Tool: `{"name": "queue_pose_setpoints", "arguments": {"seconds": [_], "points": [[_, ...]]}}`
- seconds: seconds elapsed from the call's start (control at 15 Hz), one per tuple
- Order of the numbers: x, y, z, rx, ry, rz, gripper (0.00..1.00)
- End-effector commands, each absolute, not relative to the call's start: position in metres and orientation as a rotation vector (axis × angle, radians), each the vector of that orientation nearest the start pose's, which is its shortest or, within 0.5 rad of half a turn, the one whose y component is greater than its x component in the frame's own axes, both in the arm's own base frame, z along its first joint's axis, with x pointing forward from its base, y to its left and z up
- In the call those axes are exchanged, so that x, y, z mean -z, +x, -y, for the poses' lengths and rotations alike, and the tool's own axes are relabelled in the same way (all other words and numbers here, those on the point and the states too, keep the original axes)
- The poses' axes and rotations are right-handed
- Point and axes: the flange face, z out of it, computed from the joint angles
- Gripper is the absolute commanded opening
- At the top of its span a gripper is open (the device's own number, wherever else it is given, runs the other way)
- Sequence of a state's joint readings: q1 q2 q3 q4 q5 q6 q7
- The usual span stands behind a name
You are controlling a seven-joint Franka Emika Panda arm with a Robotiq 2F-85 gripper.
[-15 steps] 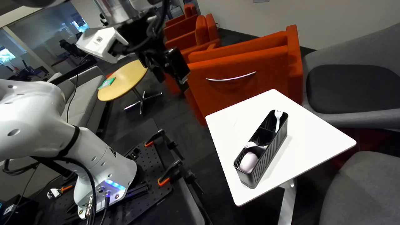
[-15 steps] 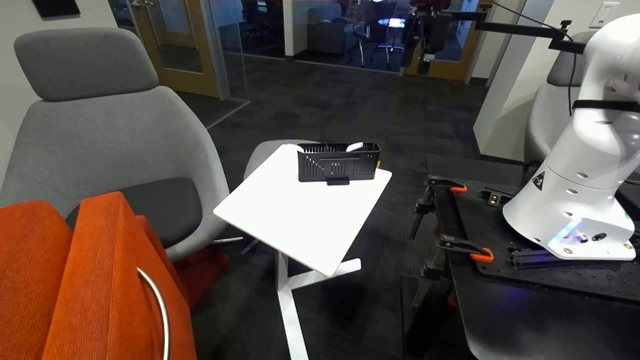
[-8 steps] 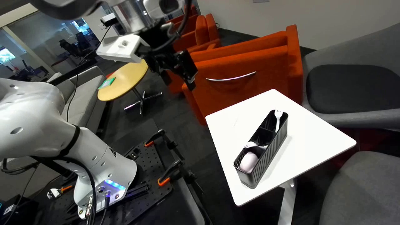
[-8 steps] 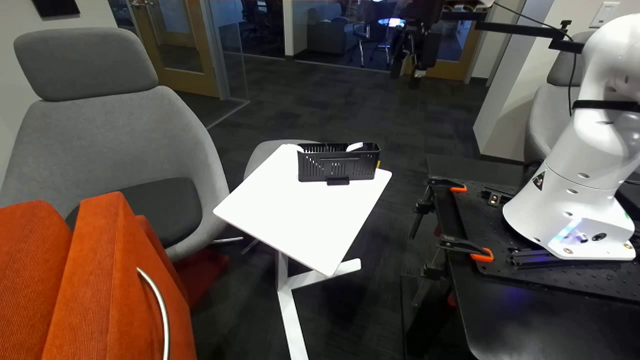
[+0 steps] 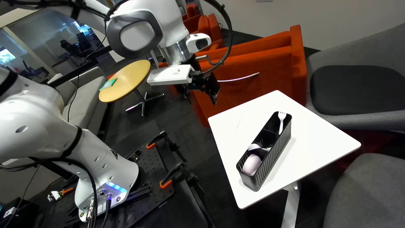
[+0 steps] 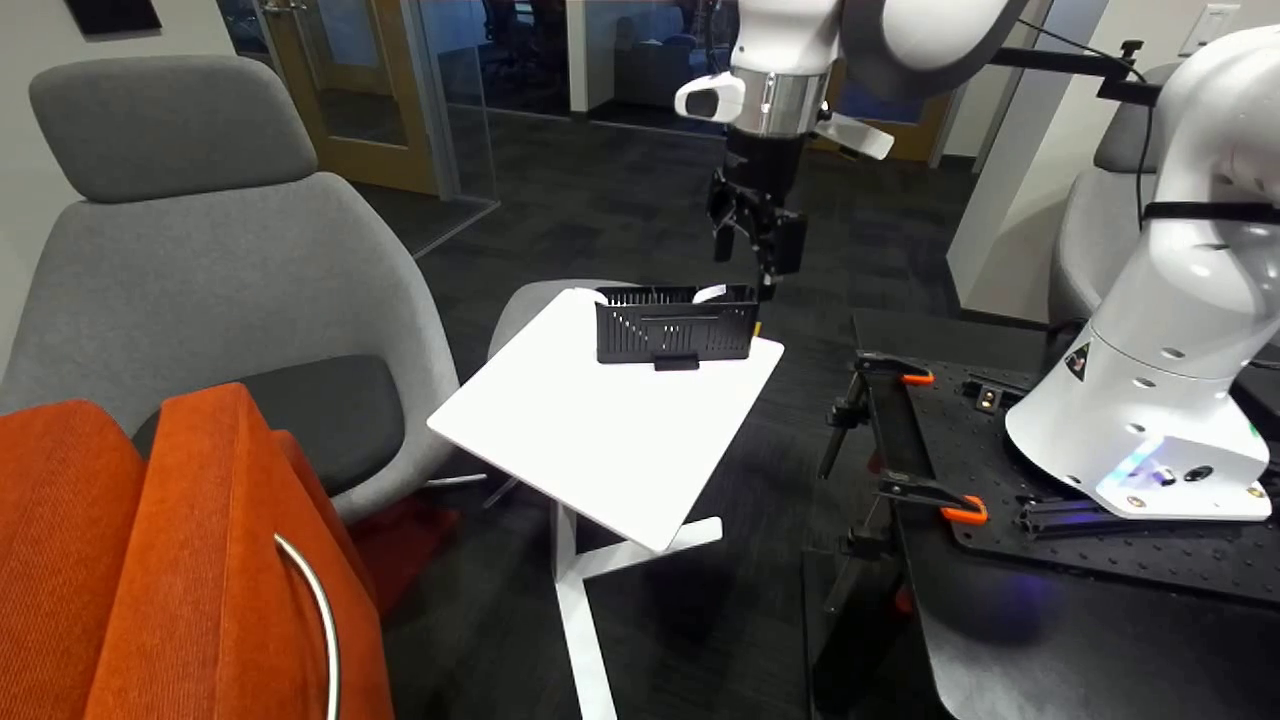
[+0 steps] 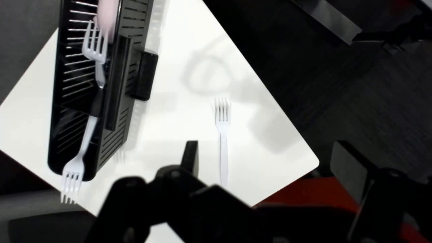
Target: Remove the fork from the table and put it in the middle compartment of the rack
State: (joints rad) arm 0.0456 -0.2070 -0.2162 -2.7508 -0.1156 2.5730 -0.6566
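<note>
Wrist view: a white plastic fork [image 7: 223,141] lies flat on the white desk [image 7: 175,114], beside the black slotted caddy [image 7: 116,84] but apart from it. It should weigh next to nothing, so the lift ought to be easy; its thinness is the harder part, since a flat handle offers little edge to pinch. Expect something stiff yet slightly springy, slick enough to skid if one side is touched early, and perhaps brittle enough to snap at the neck under a hard squeeze. The claw [image 7: 266,157] hangs clear of it, fingers [image 7: 347,168] wide apart, holding nothing. The handle lies across their closing line, so a pinch around mid-handle seems best, with the tips brought right down to the surface. Four slim tines point toward the top of the view from a small head that narrows into the neck; the long handle is plain and slim, pale on pale, picked out mostly by faint shadow.
</note>
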Motion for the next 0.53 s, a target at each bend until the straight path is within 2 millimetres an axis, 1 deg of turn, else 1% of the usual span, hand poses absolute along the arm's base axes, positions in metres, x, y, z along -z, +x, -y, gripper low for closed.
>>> {"name": "queue_pose_setpoints", "arguments": {"seconds": [0.0, 0.13, 0.27, 0.33, 0.47], "points": [[-0.274, 0.388, 0.06, -0.008, -3.026, 0.934, 1.0], [-0.269, 0.391, 0.062, -0.028, -3.02, 0.951, 1.0], [-0.271, 0.393, 0.062, -0.023, -3.021, 0.953, 1.0], [-0.263, 0.398, 0.062, -0.03, -3.016, 0.977, 1.0], [-0.251, 0.402, 0.061, -0.022, -2.998, 0.997, 1.0]]}}
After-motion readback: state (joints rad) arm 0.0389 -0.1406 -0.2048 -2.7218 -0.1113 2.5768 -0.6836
